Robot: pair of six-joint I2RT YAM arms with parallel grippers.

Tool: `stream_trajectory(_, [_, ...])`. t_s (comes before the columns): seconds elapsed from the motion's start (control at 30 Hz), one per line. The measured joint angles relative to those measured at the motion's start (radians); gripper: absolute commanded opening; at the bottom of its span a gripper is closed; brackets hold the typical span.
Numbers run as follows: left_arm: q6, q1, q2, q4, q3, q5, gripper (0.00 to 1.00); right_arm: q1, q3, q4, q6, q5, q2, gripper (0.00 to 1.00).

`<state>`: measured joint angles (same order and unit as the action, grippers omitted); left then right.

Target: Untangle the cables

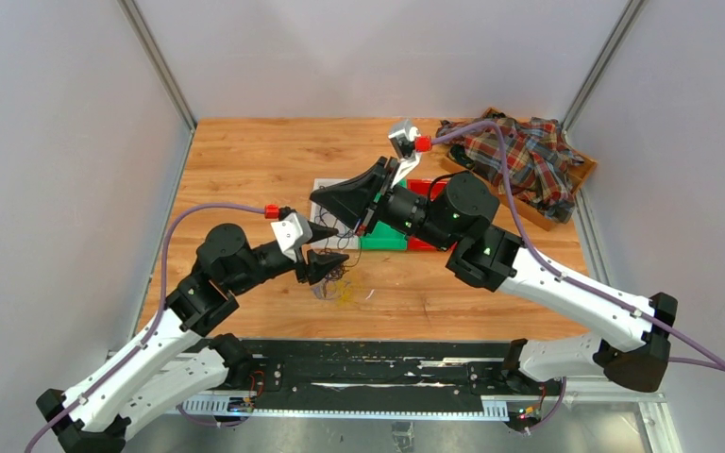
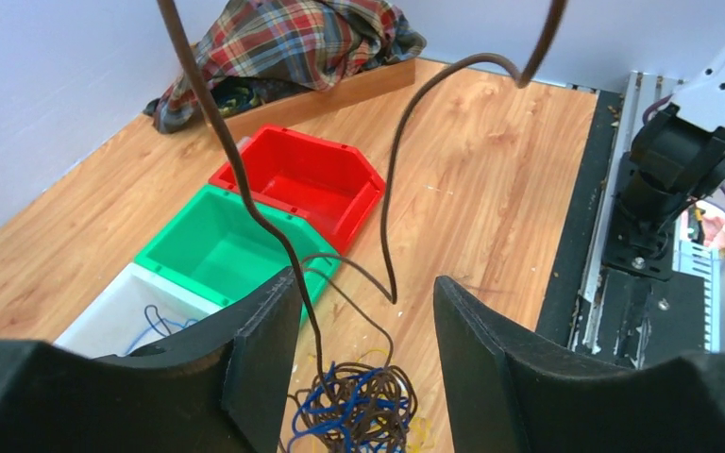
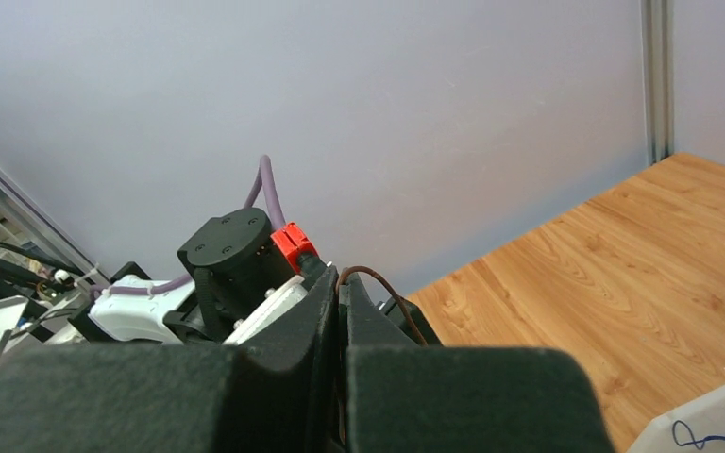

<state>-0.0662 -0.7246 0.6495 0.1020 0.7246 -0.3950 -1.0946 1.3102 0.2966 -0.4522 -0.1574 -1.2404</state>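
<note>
Two states at once: my left fingers (image 2: 363, 288) stand apart, high above the clump of cables (image 2: 359, 408). That clump lies on the table (image 2: 491, 170) toward the middle of its near edge, just beside the white bin (image 2: 118, 297). My right fingers (image 3: 341, 307) are pressed together on one brown cable (image 2: 244, 189) that rises from the clump.

From above and behind the arms (image 1: 566, 283) we look steeply down on the whole table (image 1: 245, 160). Our left wrist view sits close, looking past its fingers (image 2: 255, 368) at the cables (image 2: 359, 411), bins (image 2: 236, 250) and cloth (image 2: 293, 38), all shared with the top view. Our right wrist view faces nearly level toward the wall (image 3: 387, 113), sharing the left arm (image 3: 231, 250) and some table.
</note>
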Motion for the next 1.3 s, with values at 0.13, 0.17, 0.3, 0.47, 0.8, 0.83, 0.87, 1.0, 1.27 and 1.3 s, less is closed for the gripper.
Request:
stream_trajectory(0.13, [-0.029, 0.0, 0.018, -0.001, 0.005, 0.002, 0.57, 0.004, 0.007, 0.003, -0.044, 0.009, -0.008, 0.01])
stream_trajectory(0.17, [-0.038, 0.0, 0.017, -0.002, 0.005, 0.004, 0.56, 0.004, 0.015, 0.004, -0.056, 0.011, -0.016, 0.01])
stream_trajectory(0.3, [-0.076, 0.0, 0.016, -0.013, 0.001, 0.054, 0.45, 0.004, 0.051, 0.005, -0.099, 0.009, -0.062, 0.01])
stream_trajectory(0.47, [-0.143, 0.0, 0.018, 0.003, -0.003, 0.086, 0.15, 0.019, 0.056, 0.002, -0.13, 0.008, -0.09, 0.01])
stream_trajectory(0.8, [-0.166, 0.003, 0.018, 0.109, 0.016, 0.059, 0.01, 0.084, 0.074, 0.006, -0.237, -0.151, -0.146, 0.25])
stream_trajectory(0.83, [-0.166, 0.006, 0.018, 0.123, 0.021, 0.059, 0.01, 0.087, 0.074, 0.005, -0.235, -0.166, -0.143, 0.32])
stream_trajectory(0.87, [-0.166, 0.013, 0.017, 0.139, 0.027, 0.059, 0.01, 0.087, 0.071, 0.003, -0.23, -0.179, -0.137, 0.37])
stream_trajectory(1.0, [-0.172, 0.043, 0.008, 0.187, 0.045, 0.058, 0.01, 0.088, 0.025, -0.052, -0.178, -0.206, -0.061, 0.51])
stream_trajectory(1.27, [-0.196, 0.066, 0.057, 0.232, 0.125, 0.076, 0.01, 0.103, -0.069, -0.232, -0.045, -0.167, 0.142, 0.66])
stream_trajectory(1.3, [-0.201, 0.066, 0.068, 0.237, 0.139, 0.081, 0.01, 0.103, -0.076, -0.255, -0.032, -0.156, 0.158, 0.66])
